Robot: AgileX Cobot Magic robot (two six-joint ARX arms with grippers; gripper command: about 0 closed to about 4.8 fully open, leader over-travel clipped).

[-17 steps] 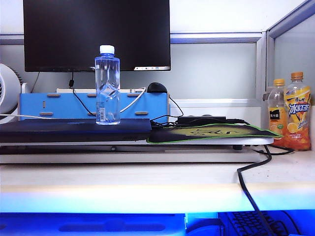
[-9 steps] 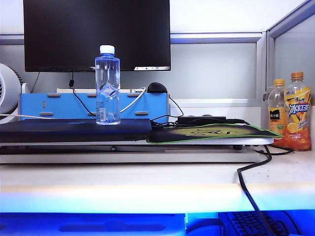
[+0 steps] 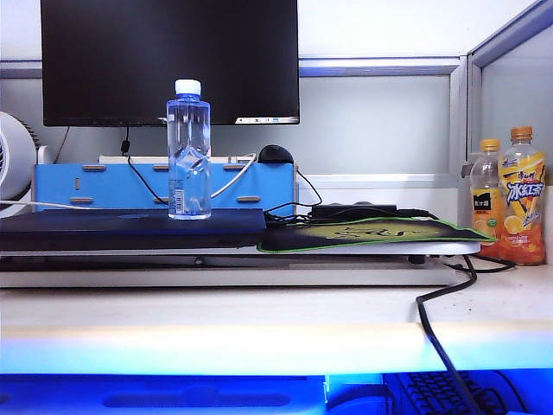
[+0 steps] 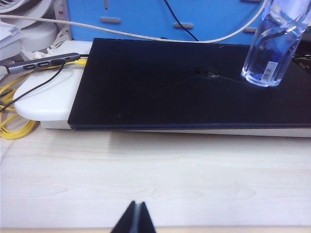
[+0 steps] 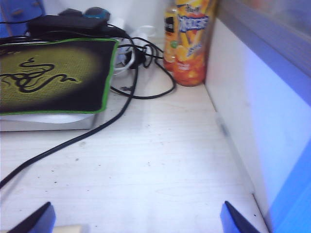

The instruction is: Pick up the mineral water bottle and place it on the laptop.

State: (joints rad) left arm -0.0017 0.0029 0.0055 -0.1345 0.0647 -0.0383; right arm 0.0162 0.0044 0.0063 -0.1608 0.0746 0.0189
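Nearest first: both grippers are sitting low over the pale wooden desk, well short of the work. Left gripper is showing only two dark fingertips pressed together, so it is reading as clenched and empty. Right gripper is standing released, its blue-black tips wide apart at the frame corners, nothing between them.

Farther out, the tall clear plastic mineral water bottle with white cap is standing upright on the flat dark navy laptop lid, toward its right end. Task is looking complete.

Beside it the green-edged mouse pad and loose black cable are lying; orange-capped juice bottles and black monitor beyond.

Risk: bottle is tall and narrow-based, probably light; any arm sweep or cable snag could be tipping it.
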